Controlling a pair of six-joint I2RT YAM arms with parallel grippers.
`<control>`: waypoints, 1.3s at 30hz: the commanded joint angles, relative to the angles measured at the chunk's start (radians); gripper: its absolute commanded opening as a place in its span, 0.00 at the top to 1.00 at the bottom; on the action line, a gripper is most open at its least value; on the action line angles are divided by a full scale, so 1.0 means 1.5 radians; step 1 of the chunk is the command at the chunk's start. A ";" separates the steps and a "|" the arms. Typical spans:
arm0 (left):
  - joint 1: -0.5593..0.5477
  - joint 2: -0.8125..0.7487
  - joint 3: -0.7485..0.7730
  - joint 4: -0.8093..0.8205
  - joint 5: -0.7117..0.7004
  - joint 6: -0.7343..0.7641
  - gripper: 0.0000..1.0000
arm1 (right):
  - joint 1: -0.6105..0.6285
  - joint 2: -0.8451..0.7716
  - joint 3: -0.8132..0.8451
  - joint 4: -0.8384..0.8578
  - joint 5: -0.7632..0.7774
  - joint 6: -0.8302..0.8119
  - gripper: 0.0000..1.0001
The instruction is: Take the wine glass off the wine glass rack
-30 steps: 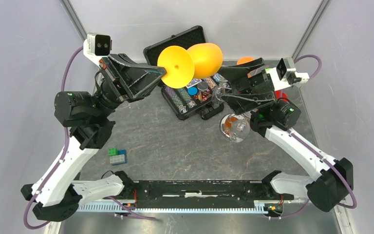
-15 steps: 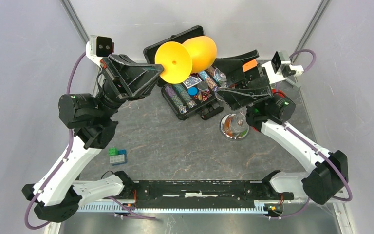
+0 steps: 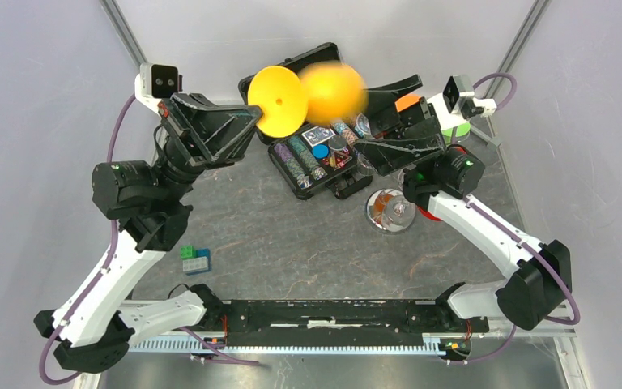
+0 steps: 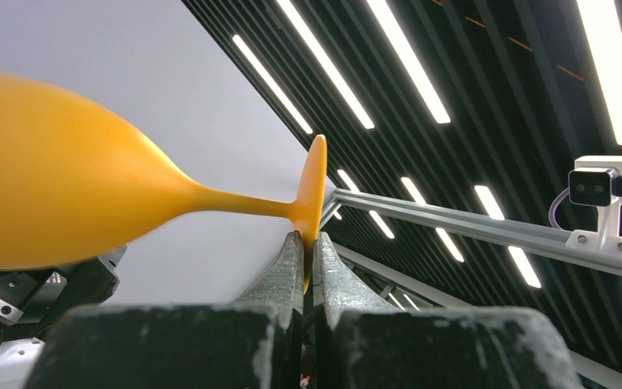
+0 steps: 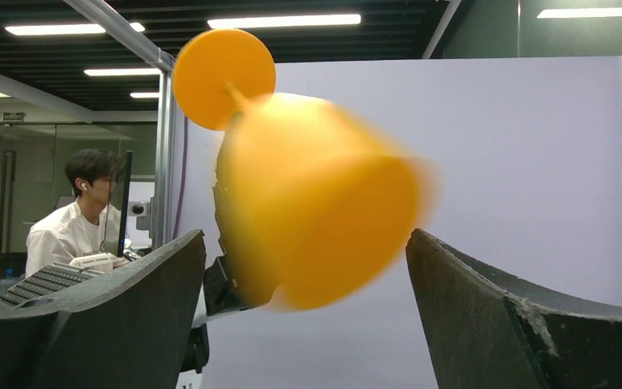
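Note:
The wine glass (image 3: 279,91) is yellow plastic and lies sideways, high in the air over the black chip case. My left gripper (image 3: 253,119) is shut on the rim of its foot (image 4: 314,190); its bowl (image 4: 57,203) points right. The bowl (image 5: 316,203) is motion-blurred and shows between the fingers of my open right gripper (image 5: 304,235), touching neither. That gripper (image 3: 362,118) is just right of the bowl. The wine glass rack's mirrored disc base (image 3: 389,212) stands on the table under my right arm; its post and hooks are mostly hidden.
The open black chip case (image 3: 317,158) with poker chips stands at the back middle, its lid (image 3: 291,63) raised. Green and blue bricks (image 3: 194,259) lie at the front left. An orange object (image 3: 409,101) and a green one (image 3: 458,130) are behind my right arm.
My left gripper has kept hold of the glass and barely moved. My right gripper has stayed open and swung back with its wrist. The bowl is now blurred.

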 commanded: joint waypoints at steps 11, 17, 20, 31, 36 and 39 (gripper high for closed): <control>-0.001 -0.019 -0.013 -0.024 -0.009 0.005 0.98 | 0.011 -0.004 0.008 0.089 -0.019 0.008 0.09; -0.001 -0.016 -0.014 -0.023 -0.015 0.010 0.98 | 0.015 -0.009 -0.013 0.169 -0.041 0.048 0.30; -0.001 -0.020 -0.017 -0.023 -0.019 0.013 0.98 | 0.018 -0.022 -0.031 0.183 -0.042 0.050 0.39; -0.001 -0.030 -0.030 -0.017 -0.024 0.014 0.98 | 0.031 -0.039 -0.038 0.207 -0.031 0.066 0.88; -0.001 -0.052 -0.056 -0.027 -0.057 0.026 0.98 | 0.036 -0.054 -0.040 0.182 -0.009 0.058 1.00; -0.001 -0.084 -0.090 -0.057 -0.113 0.059 0.91 | 0.048 -0.062 -0.032 0.114 -0.007 0.020 1.00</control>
